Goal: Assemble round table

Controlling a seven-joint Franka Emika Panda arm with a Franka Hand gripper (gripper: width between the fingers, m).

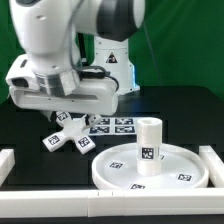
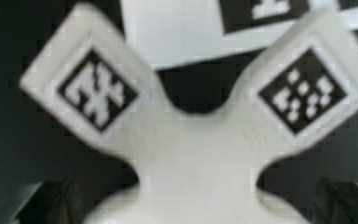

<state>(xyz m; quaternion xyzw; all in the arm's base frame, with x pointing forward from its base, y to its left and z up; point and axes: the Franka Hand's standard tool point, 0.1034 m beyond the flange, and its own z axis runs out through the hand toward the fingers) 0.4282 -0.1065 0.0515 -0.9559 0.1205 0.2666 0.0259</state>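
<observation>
Claw (image 1: 68, 122) sits low over the cross-shaped foot (image 1: 66, 136) on the black counter (image 1: 30, 120); it is open, not gripping. Up close, the wrist view shows the foot (image 2: 185, 140) filling the frame. The leg (image 1: 149, 144) stands upright on the round disc (image 1: 115, 168), toward the exterior view's right. The marker board (image 1: 112, 124) lies behind.

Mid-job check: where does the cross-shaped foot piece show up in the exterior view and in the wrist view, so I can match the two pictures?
Exterior view: the cross-shaped foot piece lies on the black table under the arm, toward the exterior view's left of the round disc.
Wrist view: the foot piece fills most of the picture, two tagged arms spread in a V.
Shared landmark: the marker board just beyond the foot piece.
</observation>
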